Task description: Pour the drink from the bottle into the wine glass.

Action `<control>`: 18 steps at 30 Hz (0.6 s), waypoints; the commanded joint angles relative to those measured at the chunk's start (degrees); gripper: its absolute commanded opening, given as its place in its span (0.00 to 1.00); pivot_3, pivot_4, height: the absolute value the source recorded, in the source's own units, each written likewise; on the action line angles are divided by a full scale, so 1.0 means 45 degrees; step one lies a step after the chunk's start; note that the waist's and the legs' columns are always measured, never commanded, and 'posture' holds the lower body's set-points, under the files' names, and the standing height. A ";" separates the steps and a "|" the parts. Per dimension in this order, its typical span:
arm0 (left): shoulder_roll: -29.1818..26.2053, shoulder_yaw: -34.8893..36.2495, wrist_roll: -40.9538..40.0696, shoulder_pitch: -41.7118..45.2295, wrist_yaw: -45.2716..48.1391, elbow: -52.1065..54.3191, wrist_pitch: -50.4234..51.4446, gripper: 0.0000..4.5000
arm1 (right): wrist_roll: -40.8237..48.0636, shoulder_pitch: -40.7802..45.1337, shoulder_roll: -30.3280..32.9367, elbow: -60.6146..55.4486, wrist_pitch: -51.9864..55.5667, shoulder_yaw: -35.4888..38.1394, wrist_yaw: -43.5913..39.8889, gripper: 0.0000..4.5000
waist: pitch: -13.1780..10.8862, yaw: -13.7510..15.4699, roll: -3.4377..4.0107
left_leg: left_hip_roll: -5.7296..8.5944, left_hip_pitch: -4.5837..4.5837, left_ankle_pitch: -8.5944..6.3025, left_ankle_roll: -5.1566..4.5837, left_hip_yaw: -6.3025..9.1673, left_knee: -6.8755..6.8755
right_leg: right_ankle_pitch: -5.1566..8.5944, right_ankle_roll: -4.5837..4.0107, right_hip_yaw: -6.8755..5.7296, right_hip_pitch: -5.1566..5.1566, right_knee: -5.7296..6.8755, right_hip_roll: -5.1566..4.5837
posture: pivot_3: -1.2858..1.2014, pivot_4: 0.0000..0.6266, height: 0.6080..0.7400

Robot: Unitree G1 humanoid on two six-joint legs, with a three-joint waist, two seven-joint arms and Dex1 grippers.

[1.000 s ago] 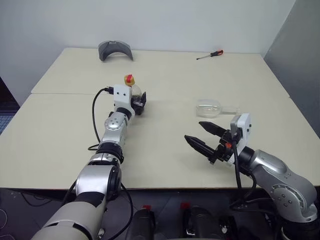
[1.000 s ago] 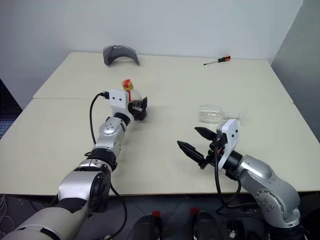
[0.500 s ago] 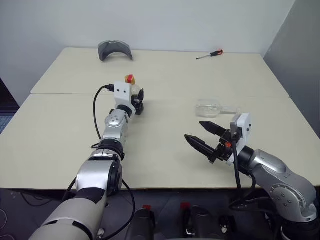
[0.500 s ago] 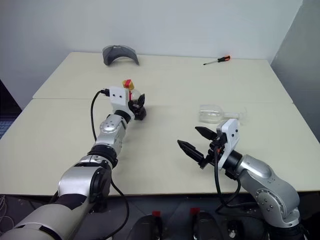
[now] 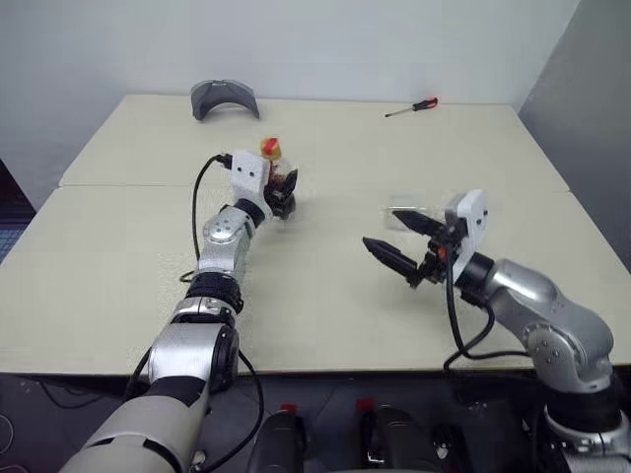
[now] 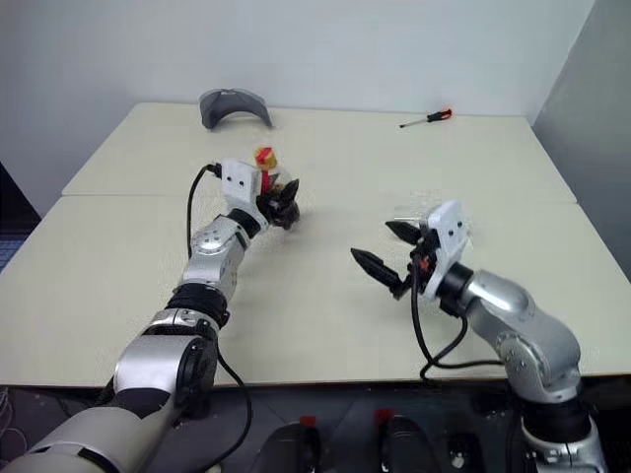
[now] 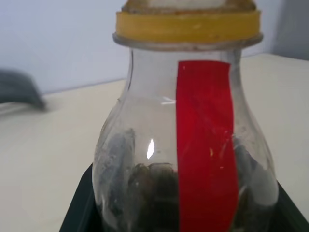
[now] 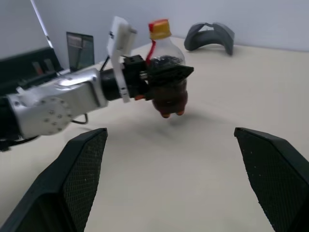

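Right wrist view shows the left end effector (image 8: 166, 72) clamped on the body of the bottle (image 8: 167, 79), which hangs clear of the table (image 8: 203, 159), upright with a slight tilt and its yellow-and-red cap on top. The drink (image 7: 154, 193), dark and nearly black, sits low in the bulbous body, and a red label strip (image 7: 205, 145) runs down the clear plastic below the yellow cap ring. In the left eye view the held bottle is above the middle of the table, toward the robot's left. The right end effector (image 5: 399, 241) hovers over the table well apart from the bottle, its two black fingers spread wide with nothing between them. Just behind it a clear wine glass (image 5: 409, 208) is mostly hidden by the fingers and wrist. At the far edge of the table lie a grey curved object (image 5: 225, 99) and a red-handled screwdriver (image 5: 413, 106).
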State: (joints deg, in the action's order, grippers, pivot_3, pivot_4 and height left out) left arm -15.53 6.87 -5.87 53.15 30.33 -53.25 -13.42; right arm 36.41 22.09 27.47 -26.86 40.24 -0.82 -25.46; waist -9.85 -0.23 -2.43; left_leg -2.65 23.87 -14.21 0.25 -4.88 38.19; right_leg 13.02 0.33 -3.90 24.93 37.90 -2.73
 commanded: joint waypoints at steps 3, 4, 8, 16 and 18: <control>-0.0461 -0.0585 -0.0777 -0.0588 0.1903 0.3880 0.2697 0.41 | -0.1043 0.2201 -0.0257 0.1704 -0.0440 -0.0455 -0.0413 1.00 | -0.0001 -0.0025 0.0002 | -0.0004 0.0001 0.0001 0.0002 -0.0002 -0.0003 | 0.0000 -0.0001 0.0007 0.0009 0.0004 0.0010 | 0.52 0.24 1.00; -0.0518 -0.0653 -0.0879 -0.0711 0.2124 0.4384 0.3163 0.40 | -0.1229 0.2664 -0.0338 0.2117 -0.0452 -0.0546 -0.0456 1.00 | -0.0004 -0.0054 0.0007 | -0.0005 0.0000 0.0002 0.0002 -0.0008 -0.0002 | 0.0000 -0.0002 0.0013 0.0013 0.0009 0.0014 | 0.52 0.24 1.00; -0.0650 -0.0817 -0.1482 -0.1148 0.2840 0.6102 0.5110 0.40 | -0.1429 0.4272 -0.0791 0.3444 -0.0318 -0.0591 -0.0735 1.00 | -0.0004 -0.0042 0.0007 | -0.0010 0.0001 0.0004 0.0003 -0.0013 0.0004 | -0.0002 -0.0004 0.0020 0.0023 0.0025 0.0014 | 0.52 0.24 1.00; -0.0547 -0.1190 -0.2981 -0.2428 0.3682 0.9257 0.8512 0.37 | -0.2057 0.6089 -0.1431 0.5142 -0.0297 -0.1287 -0.1715 1.00 | -0.0006 -0.0045 0.0011 | -0.0006 0.0005 0.0004 0.0003 -0.0021 0.0003 | -0.0038 -0.0065 0.0031 0.0023 0.0018 0.0003 | 0.52 0.24 1.00; -0.0621 -0.1305 -0.3118 -0.2638 0.3814 0.9714 0.8881 0.37 | -0.2033 0.6242 -0.1591 0.5282 -0.0144 -0.1388 -0.1943 1.00 | -0.0006 -0.0040 0.0011 | -0.0008 0.0006 0.0004 0.0003 -0.0016 0.0003 | -0.0038 -0.0066 0.0031 0.0025 0.0021 0.0004 | 0.52 0.24 1.00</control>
State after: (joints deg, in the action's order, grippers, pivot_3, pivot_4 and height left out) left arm -17.88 1.06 -17.89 40.57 46.85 -14.47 25.69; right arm 27.11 48.59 20.56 -2.39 39.49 -7.14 -32.86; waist -9.88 -0.41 -2.38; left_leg -2.69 23.90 -14.20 0.26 -4.94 38.20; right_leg 12.84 0.03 -3.77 25.04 37.99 -2.71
